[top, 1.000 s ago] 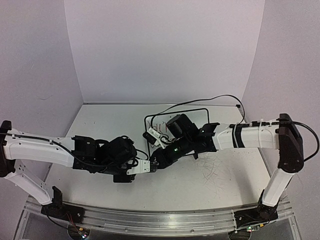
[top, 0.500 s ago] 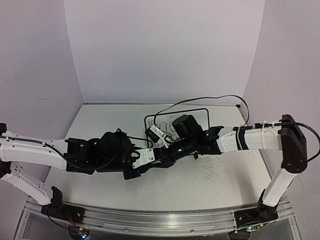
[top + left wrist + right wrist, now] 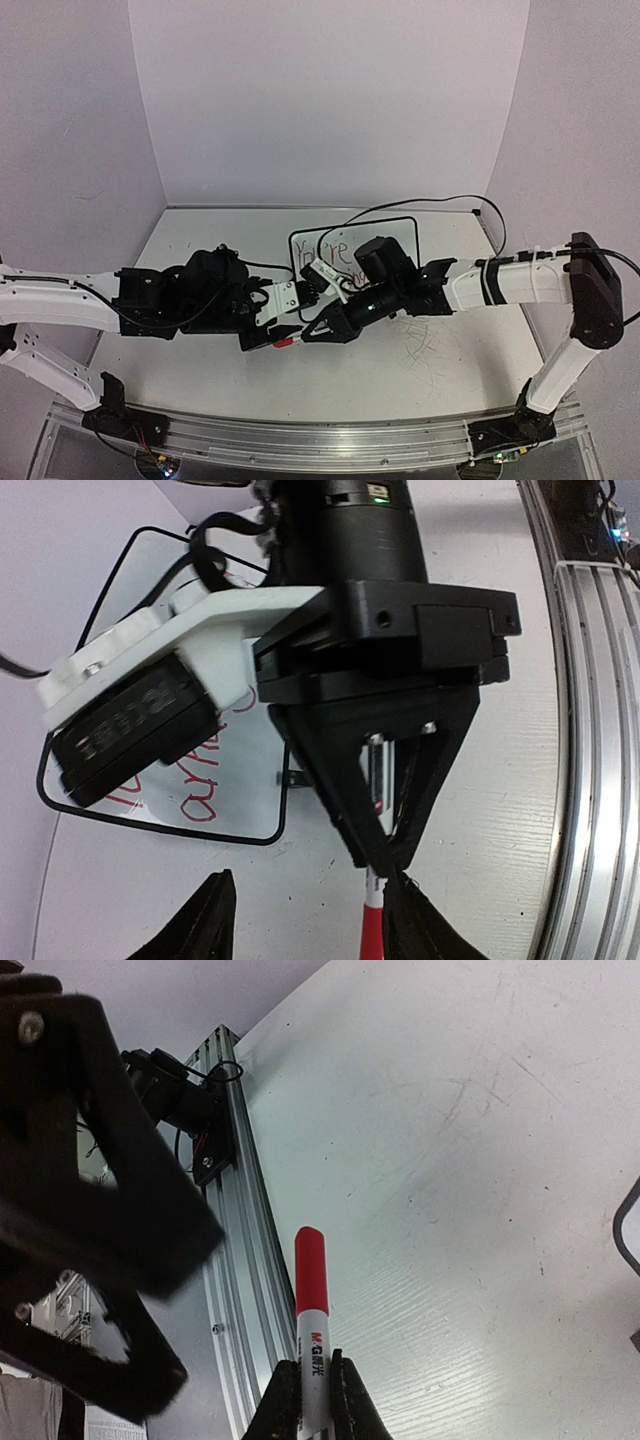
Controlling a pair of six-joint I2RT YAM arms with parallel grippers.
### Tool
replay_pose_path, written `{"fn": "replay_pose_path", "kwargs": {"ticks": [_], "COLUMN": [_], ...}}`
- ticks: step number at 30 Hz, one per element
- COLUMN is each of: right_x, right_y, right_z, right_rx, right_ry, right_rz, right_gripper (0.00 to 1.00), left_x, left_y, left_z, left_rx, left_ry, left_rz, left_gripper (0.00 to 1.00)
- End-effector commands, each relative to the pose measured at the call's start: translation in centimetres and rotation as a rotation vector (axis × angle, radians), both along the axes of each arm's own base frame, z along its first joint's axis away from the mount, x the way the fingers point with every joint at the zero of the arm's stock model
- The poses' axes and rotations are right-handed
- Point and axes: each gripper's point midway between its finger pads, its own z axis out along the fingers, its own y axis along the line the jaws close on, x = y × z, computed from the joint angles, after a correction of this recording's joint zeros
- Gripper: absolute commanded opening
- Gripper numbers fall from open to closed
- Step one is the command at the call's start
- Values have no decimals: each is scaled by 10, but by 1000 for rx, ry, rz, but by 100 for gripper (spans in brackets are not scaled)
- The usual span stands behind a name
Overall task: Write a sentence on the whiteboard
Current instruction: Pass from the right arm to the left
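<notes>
The whiteboard (image 3: 388,232) lies flat at the table's middle back, and the sentence (image 3: 326,247) shows on it in red, partly hidden by the arms. The left wrist view catches the board's near corner (image 3: 150,798) and some red letters (image 3: 205,785). My right gripper (image 3: 312,335) (image 3: 313,1400) is shut on a white marker (image 3: 311,1290) whose red cap (image 3: 285,342) points toward the left arm. My left gripper (image 3: 274,334) (image 3: 312,925) is open just above that cap (image 3: 372,930), which sits close to one finger.
The scuffed grey-white tabletop (image 3: 440,370) stretches to the right of the grippers. An aluminium rail (image 3: 300,440) (image 3: 235,1290) runs along the near edge. A black cable (image 3: 420,200) loops over the board's far side.
My left jaws have opened from shut at the marker's cap end, and the left wrist has risen. The right gripper has moved slightly nearer, uncovering more of the board.
</notes>
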Motion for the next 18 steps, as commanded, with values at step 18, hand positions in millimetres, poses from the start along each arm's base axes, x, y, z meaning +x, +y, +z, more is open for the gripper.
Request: {"fn": "replay_pose_path", "kwargs": {"ticks": [18], "right_x": [4], "right_y": [-2], "right_z": [59], "right_rx": [127], "right_ry": [-94], "right_rz": [8], "right_gripper": [0], "left_x": [4], "left_y": [-19], "left_z": [-9], "left_rx": [19], "left_ry": [156], "left_rz": [-112], "left_gripper": [38]}}
